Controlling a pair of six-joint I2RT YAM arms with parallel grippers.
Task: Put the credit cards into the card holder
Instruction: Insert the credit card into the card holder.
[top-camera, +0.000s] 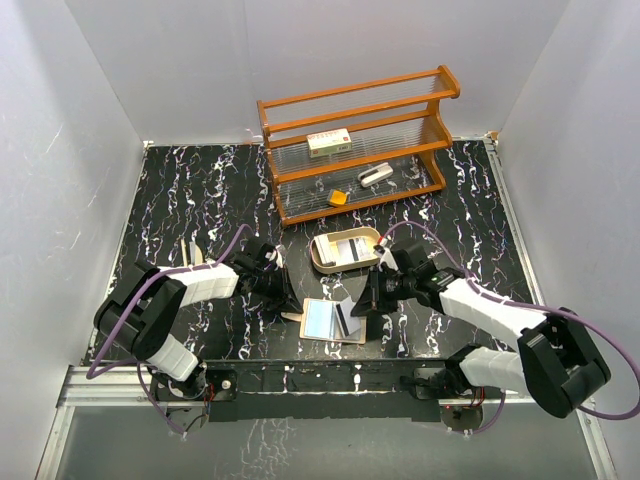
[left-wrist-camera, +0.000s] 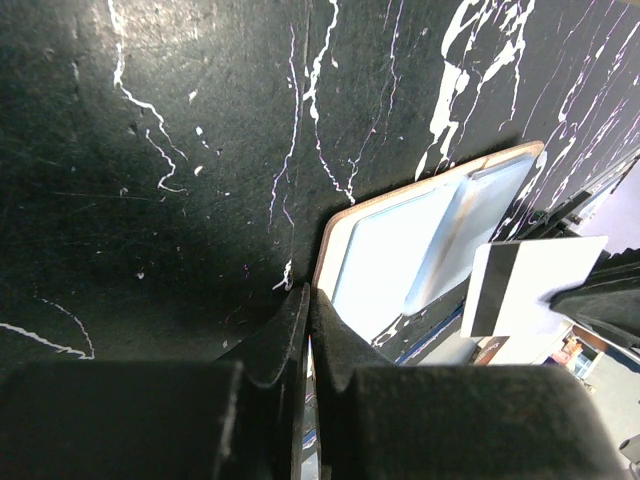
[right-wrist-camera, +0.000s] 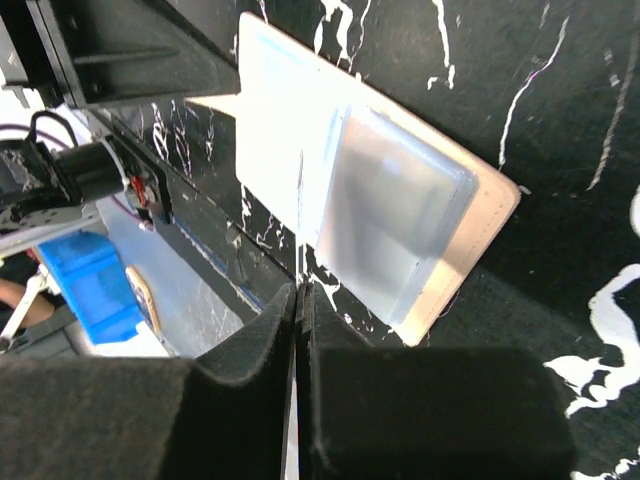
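Two credit cards show: a white card (left-wrist-camera: 525, 290) with a black stripe, pinched on edge in my right pincer (right-wrist-camera: 300, 300) just above the card holder (top-camera: 322, 320), and what looks like a second card (top-camera: 350, 250) in the oval tray (top-camera: 318, 258). One card holder lies open flat on the worktop (top-camera: 200, 200) between my arms, tan-rimmed with pale glossy pockets. My left pincer (left-wrist-camera: 308, 320) is closed tight at its left edge.

Left arm (top-camera: 205, 285) and right arm (top-camera: 480, 305) share one build: smooth white shell links between chunky black joint housings; a thin purple cable (top-camera: 240, 233) loops loosely along each, from base to wrist; left gripper (left-wrist-camera: 305, 335) and right gripper (right-wrist-camera: 300, 310) have matte black, wedge-shaped fingers on blocky black bodies.
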